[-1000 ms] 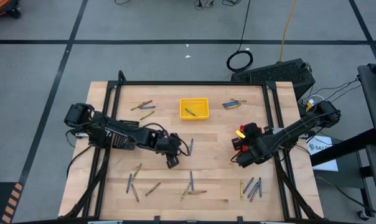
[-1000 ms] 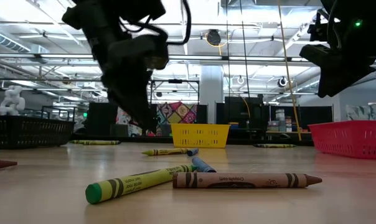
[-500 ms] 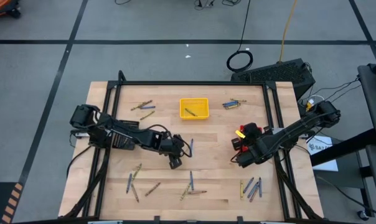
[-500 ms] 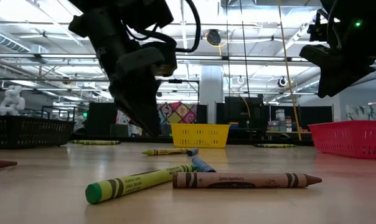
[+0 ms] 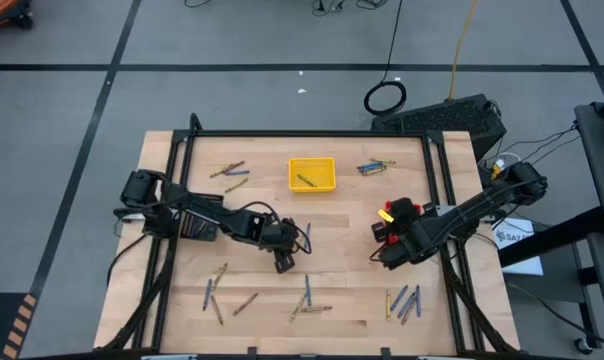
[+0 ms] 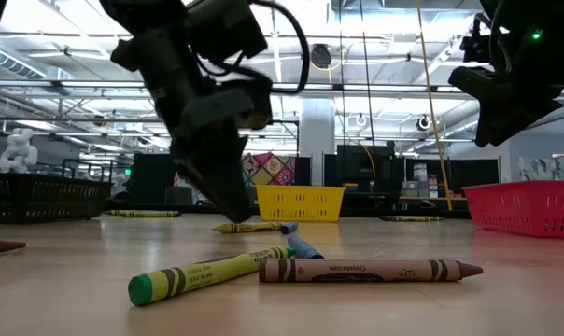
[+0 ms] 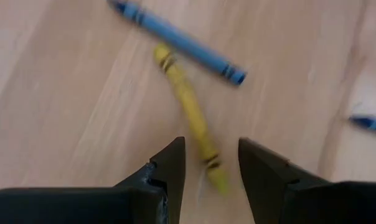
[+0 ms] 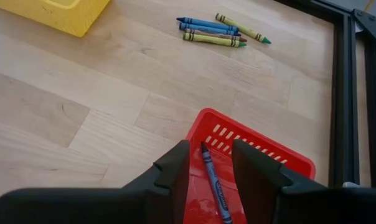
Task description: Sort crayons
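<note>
A yellow crayon [image 7: 188,112] lies flat on the wooden table beside a blue crayon [image 7: 178,40]. My left gripper [image 7: 210,146] is open low over the yellow crayon, one finger on either side of its near end; I cannot tell whether they touch it. In the high view this gripper [image 5: 285,258] is near the table's middle, and in the low view [image 6: 233,210] its tips are close to the tabletop. My right gripper [image 8: 210,152] hangs open above the red tray [image 8: 269,158], in which a blue crayon [image 8: 214,183] lies.
A yellow tray [image 5: 312,174] holding a crayon stands at the far middle. Loose crayons lie far left [image 5: 232,175], far right [image 5: 374,167] and along the near edge [image 5: 217,295] [image 5: 307,300] [image 5: 407,300]. A black frame [image 5: 442,200] borders the table.
My left gripper has sunk toward the tabletop and gone a little toward the table's right edge, closing in on the yellow crayon. Its fingers keep the same gap. No crayon has moved.
</note>
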Available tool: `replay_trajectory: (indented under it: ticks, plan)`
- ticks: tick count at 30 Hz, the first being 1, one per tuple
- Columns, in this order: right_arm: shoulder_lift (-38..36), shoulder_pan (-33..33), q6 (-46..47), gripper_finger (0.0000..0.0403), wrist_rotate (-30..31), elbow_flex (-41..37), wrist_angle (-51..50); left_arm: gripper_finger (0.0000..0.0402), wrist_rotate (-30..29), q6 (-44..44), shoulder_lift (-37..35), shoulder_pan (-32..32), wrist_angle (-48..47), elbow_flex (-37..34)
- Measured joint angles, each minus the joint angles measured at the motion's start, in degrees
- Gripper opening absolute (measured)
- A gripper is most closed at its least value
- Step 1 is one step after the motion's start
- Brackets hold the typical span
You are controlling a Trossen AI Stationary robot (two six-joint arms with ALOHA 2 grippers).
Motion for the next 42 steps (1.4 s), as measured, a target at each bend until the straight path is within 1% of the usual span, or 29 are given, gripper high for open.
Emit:
replay_trajectory:
  ticks: [6,15,19,21,27,36,42]
  plan:
    - [0.0,0.0,-0.8,0.0108,0.0,0.0,0.7,0.0138,-0.1,0.0,1.1,0.1,0.3,0.0]
    - [0.0,0.0,-0.8,0.0108,0.0,0.0,1.0,0.0136,-2.7,-0.5,1.5,0.0,0.0,0.0]
    - [0.0,0.0,-0.8,0.0108,0.0,0.0,1.3,0.0111,-5.0,-0.5,1.6,0.0,-0.3,0.1]
    - [0.0,0.0,-0.8,0.0108,0.0,0.0,1.3,0.0088,-5.9,-0.5,1.6,0.1,-0.5,0.1]
    - [0.0,0.0,-0.8,0.0108,0.0,0.0,1.4,0.0013,-6.2,-0.2,1.6,0.2,-0.7,0.1]
    - [0.0,0.0,-1.3,0.0108,0.0,0.0,1.4,0.0004,-5.6,-0.1,1.4,0.2,-1.0,0.0]
    - [0.0,0.0,-1.3,0.0108,0.0,0.0,1.4,0.0002,-5.5,1.4,0.6,0.0,-2.1,-0.1]
